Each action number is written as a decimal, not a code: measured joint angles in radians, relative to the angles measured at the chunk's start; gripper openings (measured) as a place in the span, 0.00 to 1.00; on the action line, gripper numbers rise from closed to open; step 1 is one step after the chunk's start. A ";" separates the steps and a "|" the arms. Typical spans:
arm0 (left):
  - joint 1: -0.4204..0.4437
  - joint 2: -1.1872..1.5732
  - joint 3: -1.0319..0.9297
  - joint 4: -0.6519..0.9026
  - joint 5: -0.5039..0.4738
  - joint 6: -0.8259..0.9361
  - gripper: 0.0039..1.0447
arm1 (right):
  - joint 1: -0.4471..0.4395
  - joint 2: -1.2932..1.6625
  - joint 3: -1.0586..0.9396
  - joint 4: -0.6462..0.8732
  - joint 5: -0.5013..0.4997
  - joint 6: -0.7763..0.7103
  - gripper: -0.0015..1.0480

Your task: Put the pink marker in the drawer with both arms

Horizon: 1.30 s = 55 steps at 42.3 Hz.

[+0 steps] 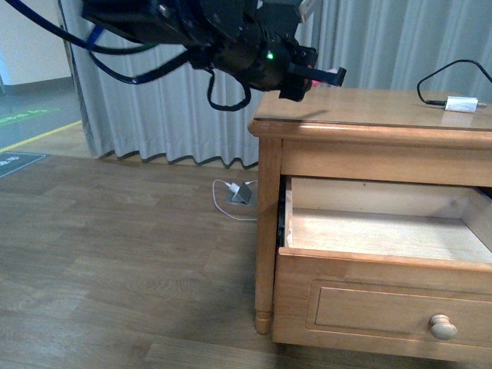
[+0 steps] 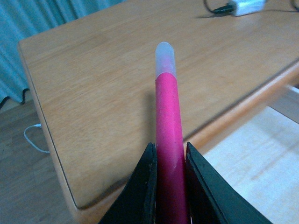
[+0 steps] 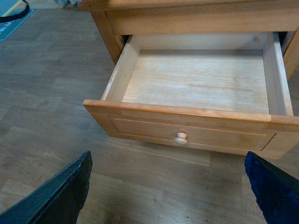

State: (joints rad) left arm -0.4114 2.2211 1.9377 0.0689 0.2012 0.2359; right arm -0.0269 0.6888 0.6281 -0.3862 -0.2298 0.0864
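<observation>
Left jaws: clenched on the pink marker [image 2: 167, 126]; I see both black fingers [image 2: 140, 186] pressed against its sides at the bottom centre of the left wrist view.
Pink marker: juts out past the jaws, pale white end [image 2: 164, 56] leading, held above the cabinet's worktop [image 2: 93, 84] near its front edge, outside the drawer.
Left arm [image 1: 231, 38]: across the upper left and centre of the front view, its tip over the worktop's left corner.
Right jaws: released and wide apart; I see one finger [image 3: 60, 196] at the lower left of the right wrist view, the other at the lower right, floor showing between them.
Drawer [image 3: 187, 112]: pulled out, its light wooden bottom in full view across the upper centre; round knob [image 3: 181, 138] on the front panel.
White adapter [image 1: 461, 104]: on the worktop, upper right of the front view, black cable looping up.
Floor: wood planks; a white charger [image 1: 242, 194] lies by the curtain [image 1: 154, 115], left of the cabinet.
</observation>
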 joint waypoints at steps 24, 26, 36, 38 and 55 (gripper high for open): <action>-0.041 -0.165 -0.422 0.122 0.132 0.084 0.14 | 0.000 0.000 0.000 0.000 0.000 0.000 0.92; -0.055 -0.134 -0.407 0.122 0.118 0.085 0.14 | 0.000 0.000 0.000 0.000 0.000 0.000 0.92; -0.104 -0.014 -0.341 0.119 0.062 0.080 0.14 | 0.000 0.000 0.000 0.000 0.000 0.000 0.92; -0.111 0.003 -0.326 0.116 0.050 0.077 0.14 | 0.000 0.000 0.000 0.000 0.000 0.000 0.92; -0.131 -0.026 -0.360 0.163 -0.079 0.049 0.64 | 0.000 0.000 0.000 0.000 0.000 0.000 0.92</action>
State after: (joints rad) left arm -0.5426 2.1952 1.5780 0.2321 0.1223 0.2848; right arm -0.0269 0.6888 0.6281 -0.3862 -0.2298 0.0864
